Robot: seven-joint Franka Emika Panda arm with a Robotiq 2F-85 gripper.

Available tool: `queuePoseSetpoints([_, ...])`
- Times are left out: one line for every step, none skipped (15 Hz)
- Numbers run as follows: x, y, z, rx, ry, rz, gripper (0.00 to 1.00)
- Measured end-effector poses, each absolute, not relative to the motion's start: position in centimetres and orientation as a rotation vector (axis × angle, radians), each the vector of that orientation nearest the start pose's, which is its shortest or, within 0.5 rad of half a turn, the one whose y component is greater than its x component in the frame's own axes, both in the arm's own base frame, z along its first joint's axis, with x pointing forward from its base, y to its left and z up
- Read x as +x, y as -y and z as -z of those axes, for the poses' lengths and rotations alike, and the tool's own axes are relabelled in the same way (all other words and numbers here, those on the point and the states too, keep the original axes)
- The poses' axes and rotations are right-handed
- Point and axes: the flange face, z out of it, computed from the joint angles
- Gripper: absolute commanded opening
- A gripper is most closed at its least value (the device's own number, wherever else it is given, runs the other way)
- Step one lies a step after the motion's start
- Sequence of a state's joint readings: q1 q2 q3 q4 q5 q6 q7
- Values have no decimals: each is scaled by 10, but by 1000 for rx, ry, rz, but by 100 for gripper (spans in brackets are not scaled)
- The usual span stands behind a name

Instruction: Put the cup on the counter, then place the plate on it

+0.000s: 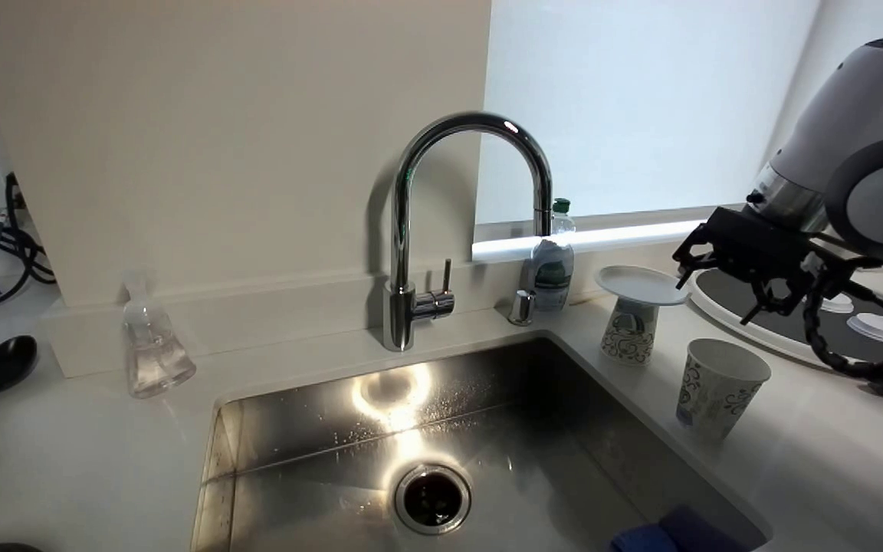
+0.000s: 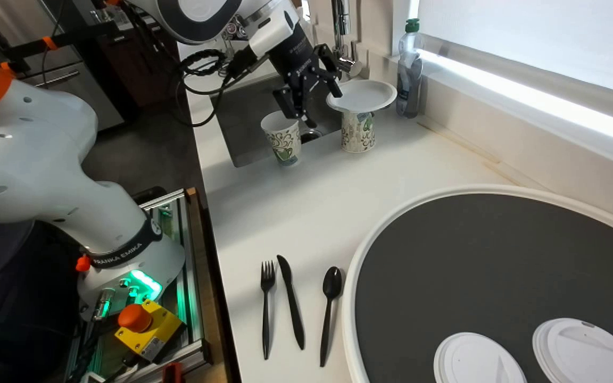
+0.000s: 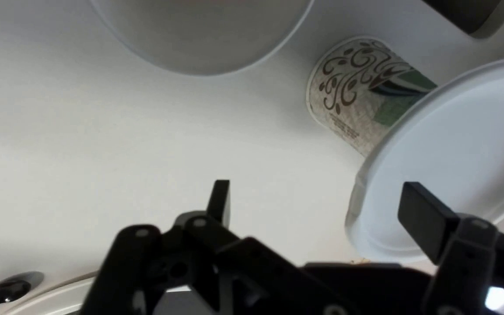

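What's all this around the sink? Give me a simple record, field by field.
Surface: white counter
Stacked: white plate on an upside-down cup
Nearby: upright cup
Held: nothing; robot's gripper open near the plate's edge
Cutlery: black fork, knife, spoon
Washing: steel sink, curved tap, green-capped bottle
Other: large round tray bearing white lids

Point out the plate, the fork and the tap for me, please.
Plate (image 3: 457, 144): in the wrist view, on its flat inner face.
Fork (image 2: 266, 314): in an exterior view, on its handle.
Tap (image 1: 402, 253): in an exterior view, on its upright stem.

White counter (image 2: 296, 207), two cups (image 2: 283, 139), cutlery (image 2: 292, 304), tray (image 2: 471, 255)
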State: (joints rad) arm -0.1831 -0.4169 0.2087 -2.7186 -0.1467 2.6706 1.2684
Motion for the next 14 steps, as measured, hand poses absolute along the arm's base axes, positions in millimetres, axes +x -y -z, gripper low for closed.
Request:
queuePoseSetpoints([411, -13, -389, -2539, -1601, 601, 90])
queuePoseSetpoints([412, -13, -390, -2534, -1596, 608, 83])
queuePoseSetpoints([414, -13, -390, -2528, -1593, 613, 84])
queuePoseSetpoints([417, -13, -389, -2523, -1591, 616, 82])
queuePoseSetpoints([419, -13, -389, -2519, -1589, 617, 76])
queuePoseSetpoints([421, -13, -388, -2516, -1588, 616, 79])
queuePoseSetpoints([424, -12, -386, -2515, -1589, 613, 77])
queuePoseSetpoints([426, -12, -385, -2515, -1590, 608, 72])
queuePoseSetpoints([428, -12, -384, -2515, -1592, 603, 68])
queuePoseSetpoints([431, -12, -383, -2516, -1592, 599, 57])
queuePoseSetpoints([433, -12, -382, -2515, -1593, 595, 54])
queuePoseSetpoints([436, -12, -382, -2515, -1593, 593, 44])
queuePoseSetpoints([438, -12, -382, -2516, -1591, 592, 31])
queuePoseSetpoints([440, -12, -382, -2518, -1590, 591, 23])
